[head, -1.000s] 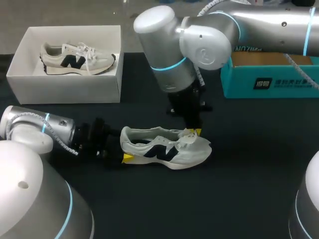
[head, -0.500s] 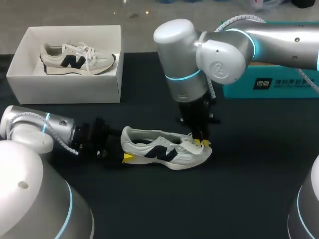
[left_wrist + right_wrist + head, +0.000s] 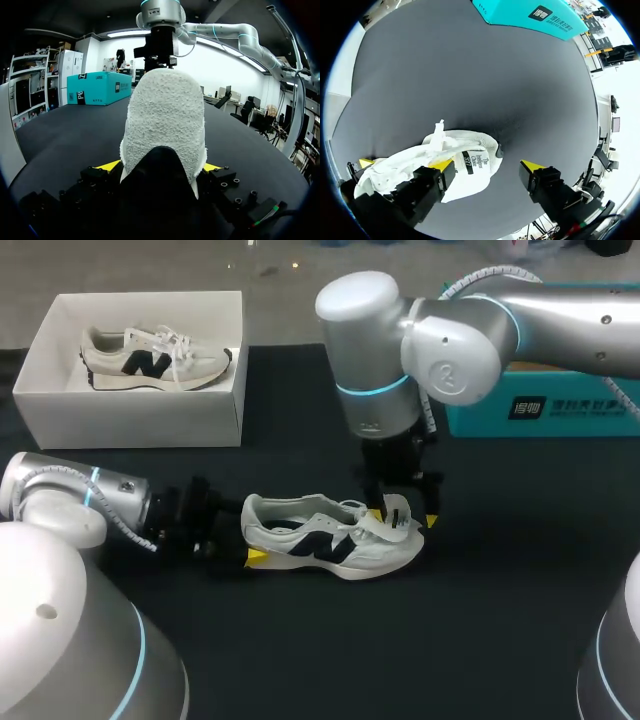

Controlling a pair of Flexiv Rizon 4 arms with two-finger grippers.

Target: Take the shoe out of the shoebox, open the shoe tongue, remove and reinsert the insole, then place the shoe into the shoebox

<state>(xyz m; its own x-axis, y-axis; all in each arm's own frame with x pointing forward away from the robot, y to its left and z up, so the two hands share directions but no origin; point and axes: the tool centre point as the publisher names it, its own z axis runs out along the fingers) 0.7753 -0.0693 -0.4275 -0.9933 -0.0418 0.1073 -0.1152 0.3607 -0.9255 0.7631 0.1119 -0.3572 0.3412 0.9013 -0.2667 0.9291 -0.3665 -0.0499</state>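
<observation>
A white shoebox [image 3: 130, 418] holding a second shoe [image 3: 150, 358] sits at the desk's [image 3: 480, 590] far left corner, and a teal box [image 3: 540, 410] sits far right. The pale shoe [image 3: 330, 540] stands mid-desk with its tongue [image 3: 397, 515] raised. The left gripper [image 3: 162, 166] clamps its heel. The right gripper [image 3: 405, 518] has its fingers apart over the tongue.

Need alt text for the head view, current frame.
A white sneaker with a dark side logo lies on the black table, its heel clamped by the left gripper while the open right gripper stands over its raised tongue. A second white sneaker sits in the white shoebox at far left; a teal box stands at far right.
</observation>
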